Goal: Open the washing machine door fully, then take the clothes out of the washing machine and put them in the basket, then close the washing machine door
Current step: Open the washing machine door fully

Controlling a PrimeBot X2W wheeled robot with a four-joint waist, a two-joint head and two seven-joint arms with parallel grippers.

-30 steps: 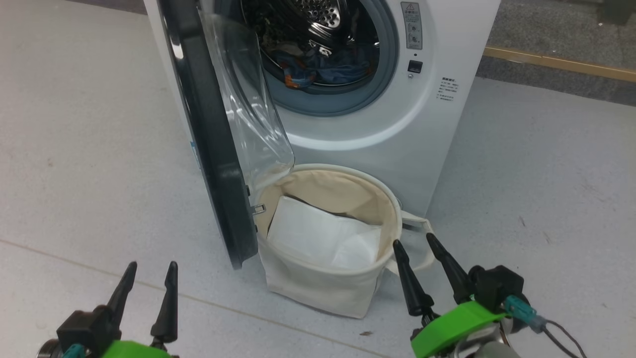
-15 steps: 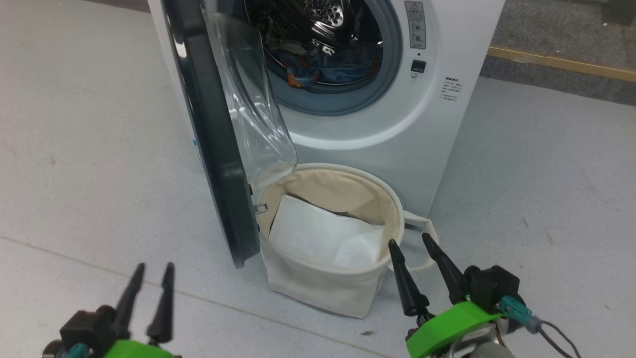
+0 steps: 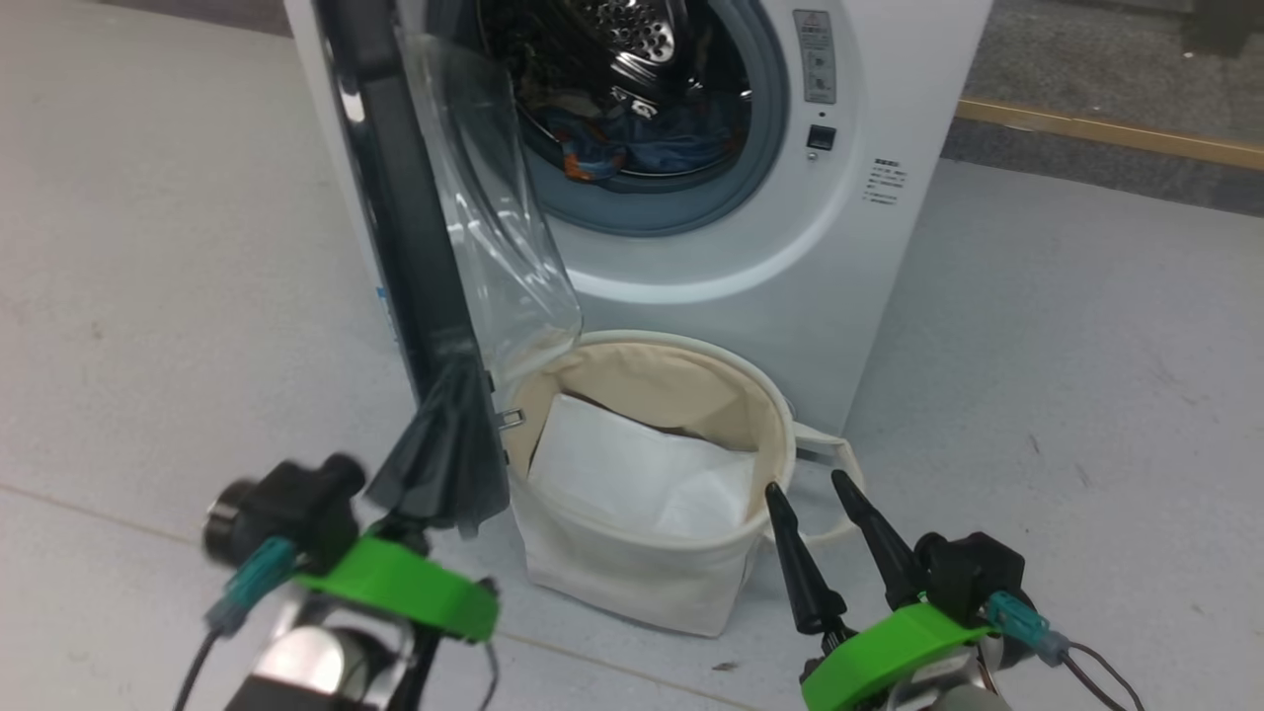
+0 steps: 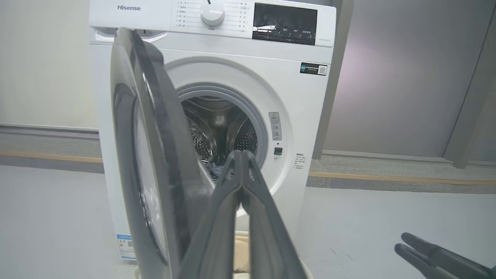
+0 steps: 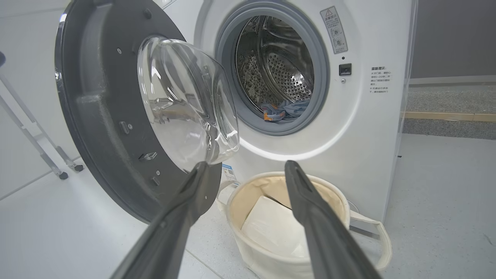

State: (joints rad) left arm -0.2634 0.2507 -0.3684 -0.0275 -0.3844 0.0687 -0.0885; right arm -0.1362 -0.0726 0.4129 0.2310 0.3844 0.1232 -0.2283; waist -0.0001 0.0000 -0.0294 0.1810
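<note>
Jaws: left gripper (image 4: 240, 154) closed, empty; right gripper (image 3: 806, 481) parted, empty. One washing machine (image 4: 232, 69), lettered Hisense upper left; one basket (image 3: 612, 568).

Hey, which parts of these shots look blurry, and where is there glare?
Head view: the left gripper is smeared by motion blur, the right gripper sharp. Left wrist view: its own fingers look soft, close to the lens. Right wrist view: bright glints on the door glass; the clothes inside are crisp.

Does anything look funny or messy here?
Nothing is spilled or broken. But the washing machine door stands only partly open, and its glass bowl juts out close above the basket, crowding the way in.
</note>
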